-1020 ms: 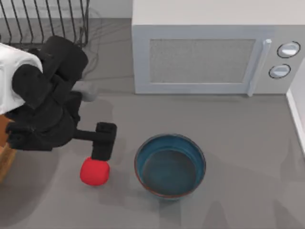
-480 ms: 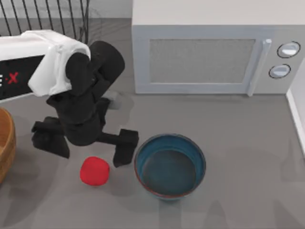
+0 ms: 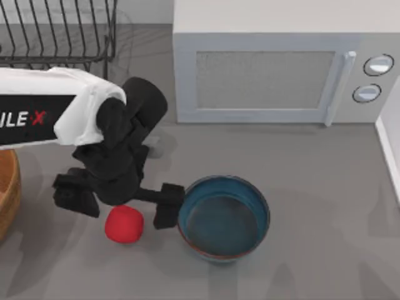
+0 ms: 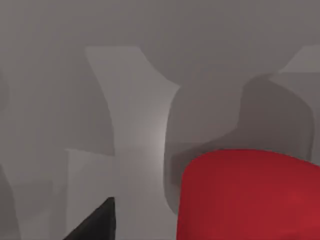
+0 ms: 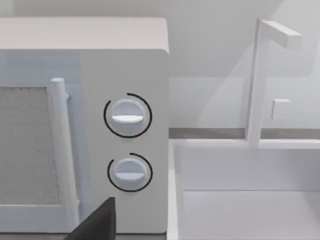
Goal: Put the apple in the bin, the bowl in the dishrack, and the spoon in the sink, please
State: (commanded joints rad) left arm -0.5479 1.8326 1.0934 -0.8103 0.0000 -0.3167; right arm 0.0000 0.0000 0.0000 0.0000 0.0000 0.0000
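Nothing finished yet, going by where things lie. Apple (image 3: 124, 224) on the counter (image 3: 312, 206), just left of the bowl (image 3: 223, 216), not in any bin. Bowl on the counter in front of the microwave (image 3: 275, 69), well apart from the dishrack (image 3: 59, 31) at the back left. Left hand (image 3: 122, 206) open, straddling the apple from above, one finger beside the bowl's rim. Likely step: closing on the apple. Sink (image 5: 250, 190) at the right; spoon unseen.

Microwave (image 3: 284, 62); perhaps wooden container (image 3: 7, 194) at left.
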